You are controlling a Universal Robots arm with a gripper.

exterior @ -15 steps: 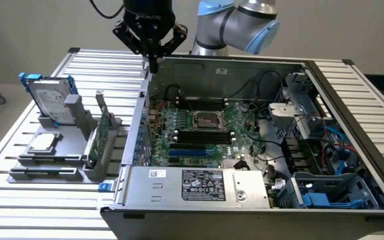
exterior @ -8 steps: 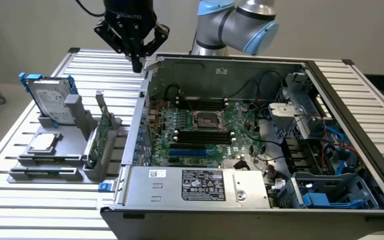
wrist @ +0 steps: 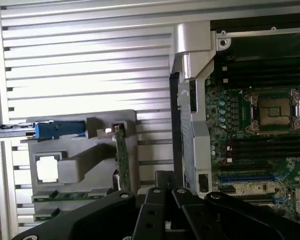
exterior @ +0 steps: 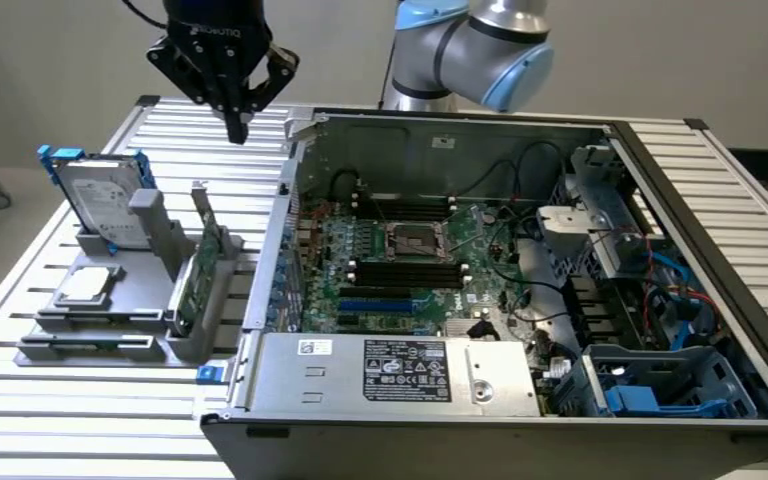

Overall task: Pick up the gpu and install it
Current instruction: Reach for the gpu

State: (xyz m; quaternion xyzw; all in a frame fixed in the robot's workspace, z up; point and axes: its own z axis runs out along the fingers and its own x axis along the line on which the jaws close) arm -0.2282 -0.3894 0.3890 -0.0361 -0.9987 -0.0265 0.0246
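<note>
Exterior view high, oblique, wrist view straight down, both showing motherboard [exterior: 491,285]

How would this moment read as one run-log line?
gripper: shut, empty, above table | gpu: upright in gray holder, not picked up | computer case: open

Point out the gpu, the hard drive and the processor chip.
gpu [exterior: 189,282], exterior view, on its green board face.
hard drive [exterior: 95,198], exterior view, middle of its silver face.
processor chip [wrist: 46,169], wrist view, centre of its silver lid.
</note>
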